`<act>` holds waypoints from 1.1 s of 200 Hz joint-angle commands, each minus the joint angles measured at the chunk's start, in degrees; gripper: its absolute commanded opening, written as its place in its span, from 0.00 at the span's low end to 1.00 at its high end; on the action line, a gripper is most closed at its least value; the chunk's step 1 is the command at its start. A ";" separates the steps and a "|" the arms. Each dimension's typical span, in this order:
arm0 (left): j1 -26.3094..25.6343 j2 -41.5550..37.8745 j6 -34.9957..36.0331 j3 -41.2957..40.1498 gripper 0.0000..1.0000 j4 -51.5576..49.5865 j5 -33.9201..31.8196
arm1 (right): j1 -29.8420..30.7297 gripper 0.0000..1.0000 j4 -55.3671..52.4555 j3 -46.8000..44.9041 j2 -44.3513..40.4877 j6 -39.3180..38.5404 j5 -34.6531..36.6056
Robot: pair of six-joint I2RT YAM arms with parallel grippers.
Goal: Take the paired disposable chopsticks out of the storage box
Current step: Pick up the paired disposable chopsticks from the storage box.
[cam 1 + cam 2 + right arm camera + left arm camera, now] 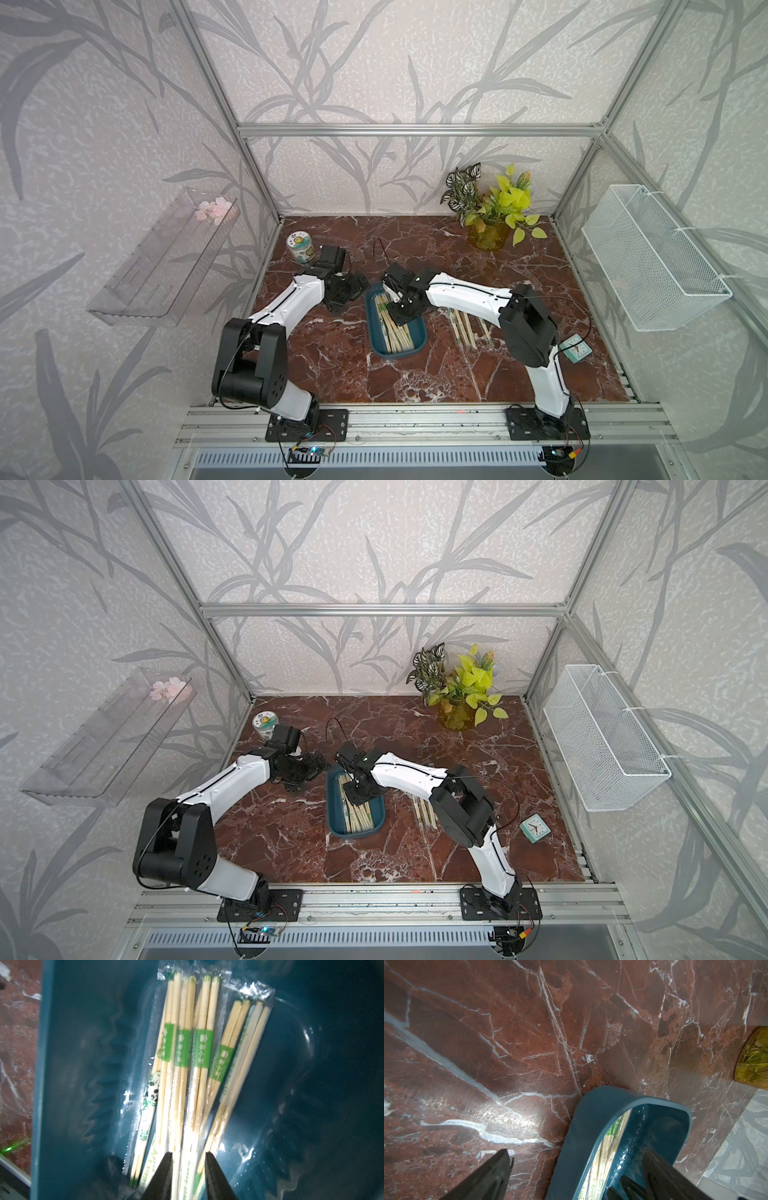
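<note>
The storage box point(419, 332) is a shallow teal tray at the middle of the marble table, seen in both top views. Several paired disposable chopsticks point(187, 1053) in clear wrappers with green bands lie lengthwise inside it. My right gripper point(189, 1159) reaches down into the tray's far end. Its jaws are narrowly open over one or two wrapped pairs that still lie on the pile. My left gripper point(577, 1167) is open wide over the tray's far left corner. One of its fingers point(500, 1169) is outside over the table, the other above the tray. More wrapped pairs point(467, 328) lie on the table right of the tray.
A potted plant in a yellow glass jar point(488, 237) stands at the back right. A round tin point(300, 247) stands at the back left, just behind the left wrist. A small teal clock point(575, 349) lies near the right arm. A white wire basket point(652, 257) and a clear shelf point(166, 257) hang on the side walls.
</note>
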 commanded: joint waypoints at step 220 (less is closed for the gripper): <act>0.42 -1.24 1.77 -1.45 0.99 -0.13 1.50 | 0.27 0.16 -3.52 4.76 5.71 -0.12 1.06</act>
